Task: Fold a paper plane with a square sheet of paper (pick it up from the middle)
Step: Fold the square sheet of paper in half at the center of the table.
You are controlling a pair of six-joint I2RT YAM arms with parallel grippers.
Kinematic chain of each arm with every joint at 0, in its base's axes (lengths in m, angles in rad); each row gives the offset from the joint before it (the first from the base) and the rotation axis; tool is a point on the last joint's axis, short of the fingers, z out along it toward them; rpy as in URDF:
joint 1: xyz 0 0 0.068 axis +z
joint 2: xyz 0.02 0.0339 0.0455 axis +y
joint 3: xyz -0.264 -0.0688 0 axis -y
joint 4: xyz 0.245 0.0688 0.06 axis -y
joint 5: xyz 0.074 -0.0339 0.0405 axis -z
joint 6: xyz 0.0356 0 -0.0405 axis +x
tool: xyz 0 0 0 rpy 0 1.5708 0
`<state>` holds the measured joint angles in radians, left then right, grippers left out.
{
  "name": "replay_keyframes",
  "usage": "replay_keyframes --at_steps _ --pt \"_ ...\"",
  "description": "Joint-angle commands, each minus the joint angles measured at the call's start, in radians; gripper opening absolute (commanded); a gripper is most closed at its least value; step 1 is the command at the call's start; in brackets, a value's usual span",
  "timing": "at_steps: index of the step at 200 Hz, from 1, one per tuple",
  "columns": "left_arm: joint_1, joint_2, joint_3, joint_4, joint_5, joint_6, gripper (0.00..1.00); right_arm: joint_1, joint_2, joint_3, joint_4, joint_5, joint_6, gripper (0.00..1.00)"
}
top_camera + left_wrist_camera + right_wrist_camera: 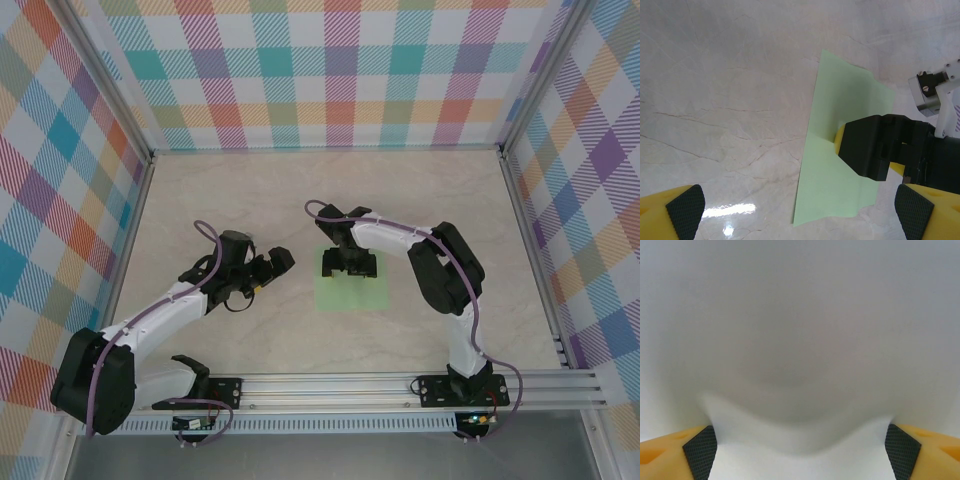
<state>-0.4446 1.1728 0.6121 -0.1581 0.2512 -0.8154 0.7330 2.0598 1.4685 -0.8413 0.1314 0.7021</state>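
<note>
Where the square sheet of paper lay at inspection, it was flat on the marble surface, near the middle, its edges roughly parallel to the surface's own edges. Being square, it offered no long axis to align with.

My right tool stood directly over the sheet, on its far half, pointing down at it. From the right wrist camera the paper sat very close under the lens and out of focus, with a soft wave across it between my pads. The jaws were wide apart. I judged the pads to be at or just on the paper, though I could not confirm contact, and no fold was pinched between them.

My left tool was off the sheet, just beside its left edge and pointing toward it, jaws at their widest and holding nothing. From its wrist camera the sheet lay ahead and slightly right, with the right tool planted on it.

Finding: the right arm was the nearer and was already placed for the middle pinch. In my judgement the coming move turned on drawing those jaws together across the sheet's centre.
</note>
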Motion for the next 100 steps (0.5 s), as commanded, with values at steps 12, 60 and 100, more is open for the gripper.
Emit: replay_keyframes --at_steps 12,60,100 --pt "-0.008 -0.021 -0.011 -0.020 -0.007 0.008 1.00 0.003 0.042 -0.024 -0.025 -0.026 0.005 0.86" --pt "-0.008 -0.023 -0.005 -0.031 -0.010 0.009 1.00 0.003 -0.023 0.000 -0.026 -0.024 -0.004 0.71" --pt "-0.008 -0.040 -0.012 -0.049 -0.029 0.010 1.00 0.000 -0.062 -0.013 -0.006 -0.026 -0.006 0.47"
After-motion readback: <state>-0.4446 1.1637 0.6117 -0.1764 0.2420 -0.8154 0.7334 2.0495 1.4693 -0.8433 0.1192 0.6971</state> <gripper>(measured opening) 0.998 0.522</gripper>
